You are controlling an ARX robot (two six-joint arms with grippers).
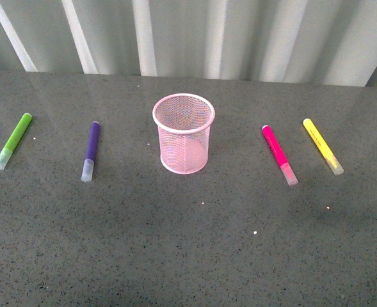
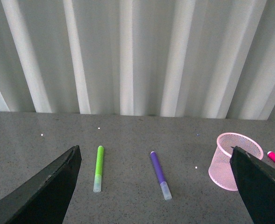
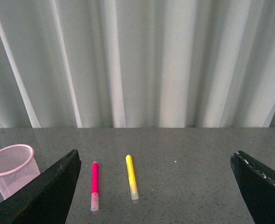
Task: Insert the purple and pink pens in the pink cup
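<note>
Plainly, nothing is grasped yet. Purple pen (image 1: 91, 148), centre-left of the front frame: best taken mid-barrel, jaws across it, then tipped upright and released over the rim. Pink pen (image 1: 278, 152), centre-right: same. Both are short and thick and lie flat, clear caps toward the camera. Pink cup (image 1: 184, 150) stands upright between them; mesh, looks empty. Left gripper (image 2: 154, 148) and right gripper (image 3: 155, 153) gape wide, holding nothing. Lime-green marker (image 1: 14, 139) and yellow marker (image 1: 322, 146) lie outermost; leave them.
</note>
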